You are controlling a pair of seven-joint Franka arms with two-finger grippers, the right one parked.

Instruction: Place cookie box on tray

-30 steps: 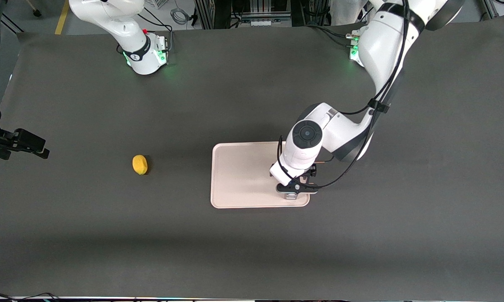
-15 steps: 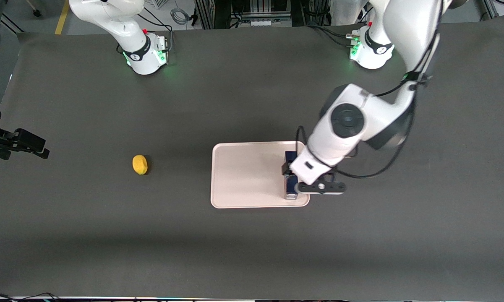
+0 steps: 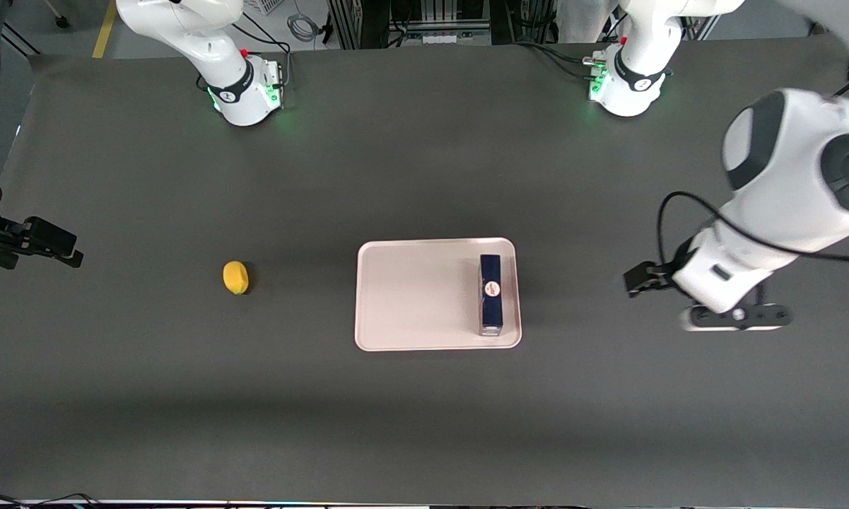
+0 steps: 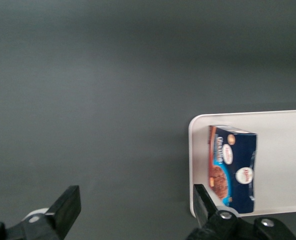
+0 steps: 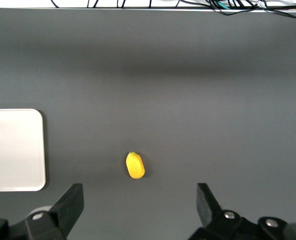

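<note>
cookie box (image 3: 490, 294) on tray (image 3: 410, 297), hand (image 4: 135, 210) open, apart

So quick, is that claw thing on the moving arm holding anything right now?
Left arm's tool: open and empty, off toward the working arm's end of the table, apart from the tray. The cookie box lies on the tray.

A wide table covered in a dark grey matte mat (image 3: 410, 417) carries everything. Near its middle lies a large flat pale pink rectangular tray (image 3: 410, 297) (image 4: 283, 125) (image 5: 12, 150) with rounded corners and a low rim. A small yellow lump (image 3: 235, 277) (image 5: 135, 166) lies on the mat toward the parked arm's end, well apart from the tray. The left arm's gripper (image 3: 693, 297) (image 4: 132, 212) hangs open above bare mat toward the working arm's end.
</note>
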